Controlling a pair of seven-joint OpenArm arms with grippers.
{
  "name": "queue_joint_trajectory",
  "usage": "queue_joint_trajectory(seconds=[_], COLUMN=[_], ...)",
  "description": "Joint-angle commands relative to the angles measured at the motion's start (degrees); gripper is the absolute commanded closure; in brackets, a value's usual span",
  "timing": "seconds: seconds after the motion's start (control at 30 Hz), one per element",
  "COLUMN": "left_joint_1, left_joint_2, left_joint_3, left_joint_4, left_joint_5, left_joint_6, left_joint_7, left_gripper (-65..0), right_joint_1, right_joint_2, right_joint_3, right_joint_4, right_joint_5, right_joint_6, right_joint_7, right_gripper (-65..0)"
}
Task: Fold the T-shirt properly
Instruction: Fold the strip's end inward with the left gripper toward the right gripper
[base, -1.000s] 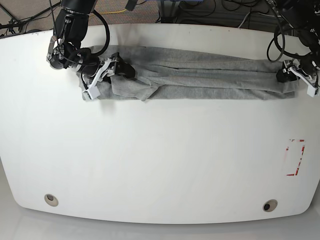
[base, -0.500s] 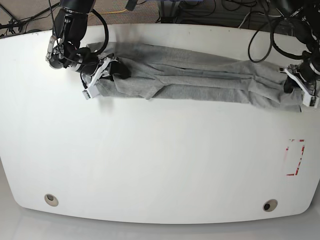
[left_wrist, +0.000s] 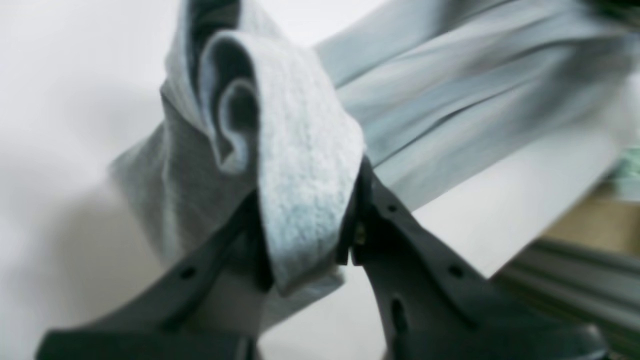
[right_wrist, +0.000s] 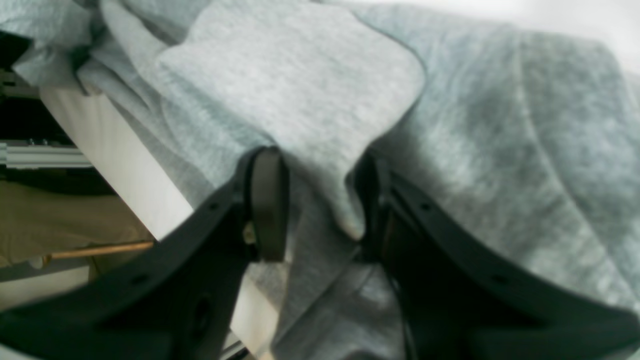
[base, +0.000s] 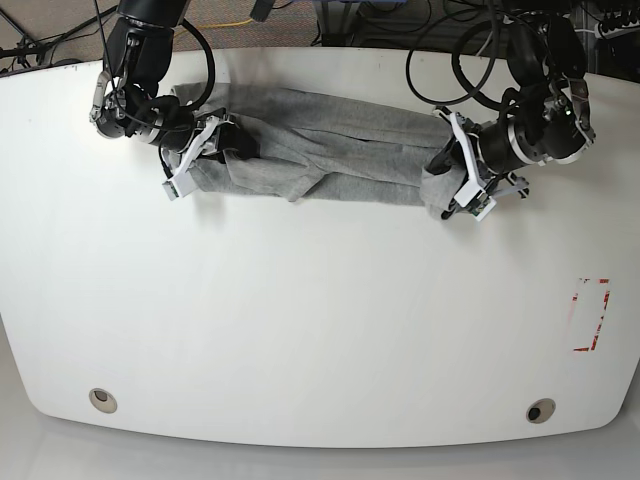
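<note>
Grey T-shirt bunched into a long band near the far edge of the white bench (base: 320, 330).

The soft, wrinkly, light heather-grey cotton T-shirt (base: 330, 150) lies gathered lengthwise in deep folds along the bench's far edge, its ends pinched up. The left claw (base: 457, 180) is clamped on a rolled, doubled end of the fabric; the right claw (base: 205, 150) grips a bunched flap at the other end, near the far corner.

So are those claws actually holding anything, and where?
Both hold the T-shirt. The left gripper pinches a bunched fold at one end; the right gripper grips a flap of cloth at the other end.
</note>
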Motion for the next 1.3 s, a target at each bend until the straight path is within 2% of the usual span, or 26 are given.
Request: queue_joint_trajectory(seconds=[0.0, 0.13, 0.2, 0.37, 0.57, 0.63, 0.77, 0.83, 0.97, 1.1, 1.27], left_joint_1=[-1.98, -1.9, -2.16, -1.98, -2.07, -2.33, -4.01, -5.32, -6.38, -6.55, -6.29], left_joint_2=[0.29, 2.75, 3.46, 3.37, 3.55, 3.37, 3.37, 1.96, -0.76, -1.91, -5.33], left_joint_3=[1.33, 2.21, 3.97, 10.74, 12.23, 13.99, 14.17, 13.99, 8.1, -0.43, -5.35], left_joint_4=[-0.2, -0.55, -0.9, -0.55, -0.37, 0.51, 1.83, 1.91, 1.74, 1.39, -0.99], left_joint_5=[-0.67, 0.91, 2.93, 5.75, 5.75, 4.25, -0.76, -4.72, -10.52, -10.34, -10.08], left_joint_6=[-0.06, -0.06, -0.06, -0.06, -0.06, -0.01, 0.08, 0.08, 0.08, 0.16, 0.51], left_joint_7=[-1.48, -1.39, -1.31, -1.22, -1.13, 0.72, 3.79, 5.02, 5.2, 5.02, 4.94], left_gripper=[-4.9, -5.0, -7.5, -20.7, -33.1, -37.4, -36.4, -35.1, -31.1, -31.1, -30.7], right_joint_1=[0.71, 0.36, 0.45, 0.89, 0.97, 0.97, 1.06, 1.5, 2.03, 1.85, 1.77], right_joint_2=[0.24, 0.24, 0.42, 0.24, 0.24, 0.33, 0.6, 0.77, 1.39, 1.56, 5.26], right_joint_3=[0.16, 0.16, 0.16, 0.16, 0.16, 0.16, 0.52, 0.6, 1.83, 6.41, 9.13], right_joint_4=[0.91, 1.09, 0.91, 1.17, 1.17, 1.17, 1.26, 1.35, 1.35, 1.35, 1.35], right_joint_5=[1.23, 1.23, 1.23, 1.23, 1.23, 1.23, 1.23, 1.5, 1.58, 3.61, 8.7], right_joint_6=[0.34, 0.34, 0.34, 0.34, 0.34, 0.34, 0.34, 0.34, 0.34, 0.34, 0.34], right_joint_7=[1.04, 1.04, 1.13, 1.13, 1.13, 1.13, 1.13, 1.13, 1.04, 0.78, 0.69], right_gripper=[-20.6, -20.6, -20.6, -20.6, -20.8, -20.8, -20.8, -20.8, -20.8, -20.8, -20.9])
